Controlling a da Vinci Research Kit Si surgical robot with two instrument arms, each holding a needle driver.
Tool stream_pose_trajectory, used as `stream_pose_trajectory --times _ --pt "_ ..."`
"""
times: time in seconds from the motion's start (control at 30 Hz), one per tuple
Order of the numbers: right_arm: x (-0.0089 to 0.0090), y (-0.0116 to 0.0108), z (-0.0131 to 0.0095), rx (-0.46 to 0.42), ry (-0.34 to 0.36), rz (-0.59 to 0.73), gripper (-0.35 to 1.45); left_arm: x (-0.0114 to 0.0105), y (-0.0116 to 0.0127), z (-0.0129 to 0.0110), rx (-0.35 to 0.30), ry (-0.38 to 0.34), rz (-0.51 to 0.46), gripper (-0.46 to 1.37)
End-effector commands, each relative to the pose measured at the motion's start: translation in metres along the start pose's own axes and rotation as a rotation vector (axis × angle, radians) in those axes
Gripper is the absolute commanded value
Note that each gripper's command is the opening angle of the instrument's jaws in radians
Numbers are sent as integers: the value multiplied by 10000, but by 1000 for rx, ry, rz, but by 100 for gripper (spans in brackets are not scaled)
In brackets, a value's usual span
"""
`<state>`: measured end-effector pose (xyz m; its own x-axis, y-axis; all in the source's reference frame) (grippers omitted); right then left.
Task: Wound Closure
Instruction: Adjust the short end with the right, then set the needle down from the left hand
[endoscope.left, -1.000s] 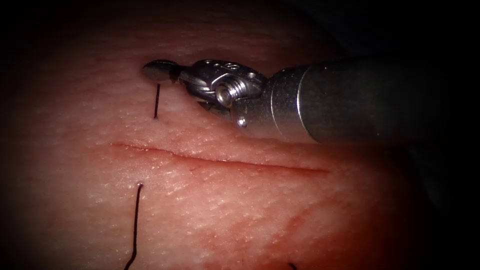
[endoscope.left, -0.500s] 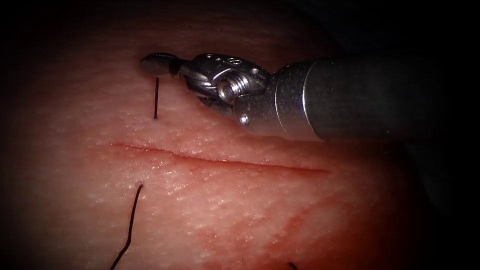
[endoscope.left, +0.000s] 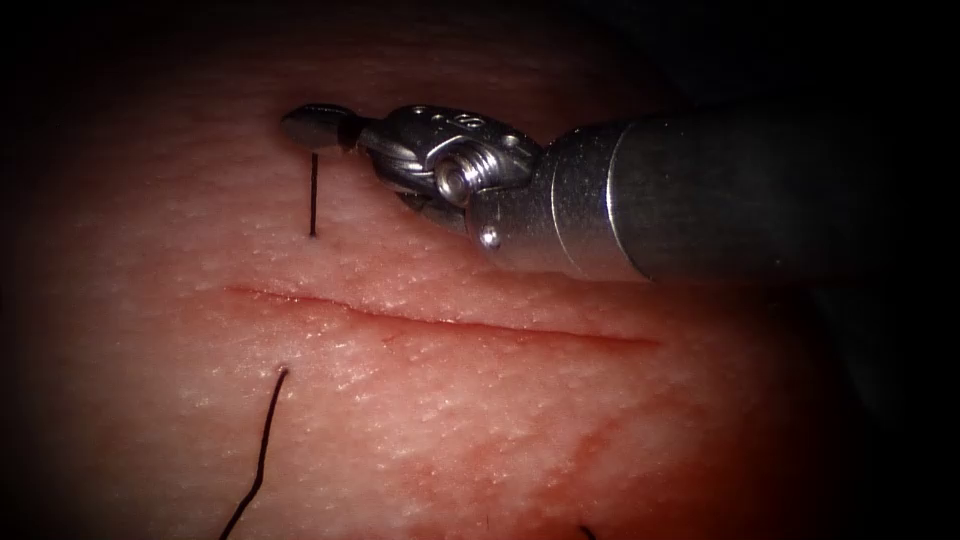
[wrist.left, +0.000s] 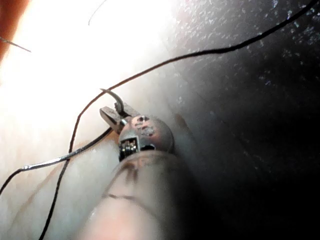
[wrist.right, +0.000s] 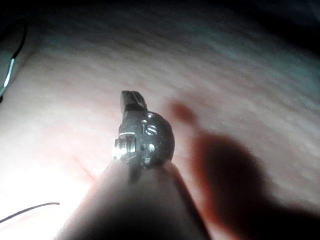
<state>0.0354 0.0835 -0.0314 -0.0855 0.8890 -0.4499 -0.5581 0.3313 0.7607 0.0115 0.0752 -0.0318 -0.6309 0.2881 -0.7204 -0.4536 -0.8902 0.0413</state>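
Dark thread (endoscope.left: 313, 195) is pinched between the pressed-together jaws of the right tool (endoscope.left: 312, 130) on the far side of the cut (endoscope.left: 440, 322), towards its left end. The strand is stretched straight from the jaws to where it enters the tissue (endoscope.left: 520, 430). On the near side a second length of the thread leaves the tissue and trails away towards the near edge.

In the left wrist view the needle (wrist.left: 114, 96) is held clear of the tissue in the closed jaws of the left tool (wrist.left: 112, 114). The clamped point seems to lie near one end of the curve, though this cannot be told surely.

Against the earlier pictures the right tool has been lifted a little and the near strand has shifted, so thread is judged to be in the course of being drawn through.

The pull is best kept slow and in line with the strand's exit, so that the tissue is not sawn or tented. The grip should be kept firm but not crushing. The near strand should be watched for snags.
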Motion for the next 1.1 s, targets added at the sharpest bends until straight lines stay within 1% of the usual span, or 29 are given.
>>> stream_pose_trajectory --times 0.03,0.07,0.13,0.3,0.43,0.5,0.6,0.63,0.73,0.9,0.93,1.0,1.1 --pt "-2 1 0 6 6 -39 77 -1 3 4 -21 1 -4 -35" --pt "-3 1 0 15 10 -68 99 -2 5 6 -27 0 -9 -35" --pt "-3 1 -2 32 10 -109 115 -4 9 13 -32 2 -7 -35" --pt "-1 2 -12 45 4 -120 117 -9 17 25 -49 3 -13 -35" --pt "8 5 -22 53 0 -137 124 -10 21 30 -56 9 -16 -35" --pt "13 5 -30 63 2 -144 126 -10 22 32 -56 10 -21 -35" --pt "14 3 -43 78 1 -153 126 -10 20 32 -57 10 -21 -35" --pt "13 2 -52 87 -3 -159 126 -9 18 32 -52 5 -21 -35" --pt "9 -1 -67 102 -11 -167 125 -5 14 33 -36 9 -28 -35" --pt "-6 -6 -102 138 -27 -182 125 2 2 38 -14 18 -22 -35" --pt "-10 -7 -113 146 -31 -185 126 4 -2 41 -7 19 -24 -35" --pt "-14 -8 -123 155 -35 -187 125 6 -8 44 1 22 -20 -35" --pt "-22 -11 -143 164 -36 -202 125 12 -26 52 21 24 -13 -35"
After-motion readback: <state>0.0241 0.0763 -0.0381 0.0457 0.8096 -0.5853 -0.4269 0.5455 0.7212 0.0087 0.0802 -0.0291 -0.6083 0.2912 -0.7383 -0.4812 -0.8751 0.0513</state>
